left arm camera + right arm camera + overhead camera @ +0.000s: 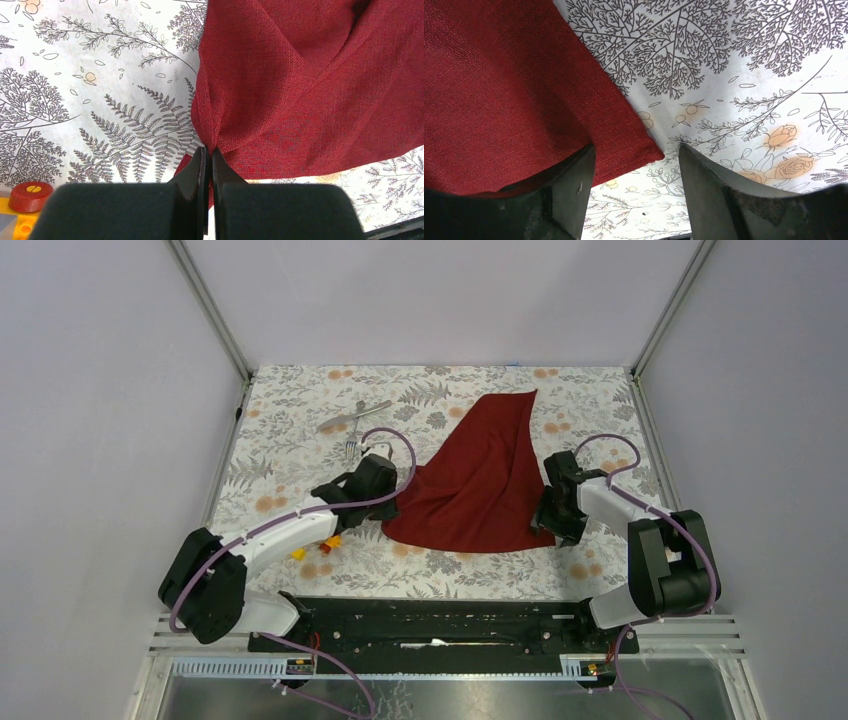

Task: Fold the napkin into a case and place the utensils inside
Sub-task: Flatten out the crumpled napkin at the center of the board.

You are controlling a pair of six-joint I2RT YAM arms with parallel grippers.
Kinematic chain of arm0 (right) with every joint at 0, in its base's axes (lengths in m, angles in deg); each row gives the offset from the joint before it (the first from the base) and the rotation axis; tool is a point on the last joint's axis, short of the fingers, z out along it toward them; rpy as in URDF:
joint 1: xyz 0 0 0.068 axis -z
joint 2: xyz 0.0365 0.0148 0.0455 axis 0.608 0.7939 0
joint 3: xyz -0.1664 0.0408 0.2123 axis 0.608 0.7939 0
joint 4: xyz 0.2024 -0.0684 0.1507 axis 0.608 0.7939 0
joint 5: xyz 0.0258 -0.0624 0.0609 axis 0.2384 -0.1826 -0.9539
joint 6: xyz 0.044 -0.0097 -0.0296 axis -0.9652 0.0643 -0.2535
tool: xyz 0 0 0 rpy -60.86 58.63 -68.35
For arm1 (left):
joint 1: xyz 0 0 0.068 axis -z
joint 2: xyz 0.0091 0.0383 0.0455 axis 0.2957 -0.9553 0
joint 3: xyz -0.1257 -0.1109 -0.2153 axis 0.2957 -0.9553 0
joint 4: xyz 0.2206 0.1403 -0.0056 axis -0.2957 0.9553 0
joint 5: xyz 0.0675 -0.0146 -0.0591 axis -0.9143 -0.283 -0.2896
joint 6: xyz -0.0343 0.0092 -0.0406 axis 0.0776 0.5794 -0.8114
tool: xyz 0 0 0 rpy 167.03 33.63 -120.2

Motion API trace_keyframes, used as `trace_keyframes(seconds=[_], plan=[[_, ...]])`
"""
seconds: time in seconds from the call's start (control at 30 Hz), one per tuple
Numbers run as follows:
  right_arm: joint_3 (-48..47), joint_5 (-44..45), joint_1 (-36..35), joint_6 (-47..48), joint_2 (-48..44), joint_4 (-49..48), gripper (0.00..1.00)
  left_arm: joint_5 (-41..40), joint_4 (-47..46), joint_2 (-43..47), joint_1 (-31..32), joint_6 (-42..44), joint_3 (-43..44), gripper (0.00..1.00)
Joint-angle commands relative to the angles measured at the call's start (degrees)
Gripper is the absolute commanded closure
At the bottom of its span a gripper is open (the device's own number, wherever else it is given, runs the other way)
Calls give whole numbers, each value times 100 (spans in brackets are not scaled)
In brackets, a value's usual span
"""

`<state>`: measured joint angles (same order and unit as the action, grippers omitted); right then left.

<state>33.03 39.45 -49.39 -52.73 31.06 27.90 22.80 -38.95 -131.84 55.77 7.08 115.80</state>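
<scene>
The dark red napkin lies rumpled in the middle of the table, one corner stretched toward the back. My left gripper is shut on the napkin's near left corner, which puckers at the fingertips. My right gripper is open at the napkin's near right corner, which lies between the two fingers; the left finger sits over the cloth. It also shows in the top view. The silver utensils, a fork among them, lie at the back left. No case is formed.
Small colourful toy blocks lie under my left arm; a red and yellow one shows in the left wrist view. The floral tablecloth covers the table, with walls on three sides.
</scene>
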Motion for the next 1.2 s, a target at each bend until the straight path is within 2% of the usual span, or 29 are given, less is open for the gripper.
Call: trace_keyframes(seconds=[0.0,0.07,0.1,0.23,0.3,0.4,0.57,0.77,0.83,0.93,1.07,1.1,1.17], plan=[[193,231,26,-8,164,-557,33,-42,-231,211,-40,-22,-96,100],[305,162,26,-69,201,-690,42,-42,-203,250,-59,-95,-131,100],[371,86,26,-96,174,-786,49,-62,-189,289,-67,-145,-163,95],[593,-85,27,-60,-115,-1130,83,-171,-198,532,-83,-292,-410,52],[660,-56,26,-28,-407,-1157,97,-180,-176,577,-94,-294,-494,36],[706,-22,26,1,-923,-1023,100,-91,-128,462,-104,-268,-518,25],[627,-66,27,-23,-1884,-544,100,-13,-123,56,-91,-365,-566,22],[578,-134,26,13,-2737,-169,100,-295,-134,-126,-35,-460,-759,21],[586,-150,26,18,-2914,-122,100,-196,-228,-78,-34,-453,-885,14],[577,-217,26,-37,-3045,-77,100,-163,-263,-94,-22,-495,-1009,13],[504,-322,26,-148,-3229,10,100,-211,-336,-270,62,-587,-1130,18],[475,-345,26,-172,-3287,13,100,-160,-382,-329,88,-618,-1148,21],[404,-370,26,-227,-3424,66,100,-74,-434,-450,118,-702,-1171,35]])
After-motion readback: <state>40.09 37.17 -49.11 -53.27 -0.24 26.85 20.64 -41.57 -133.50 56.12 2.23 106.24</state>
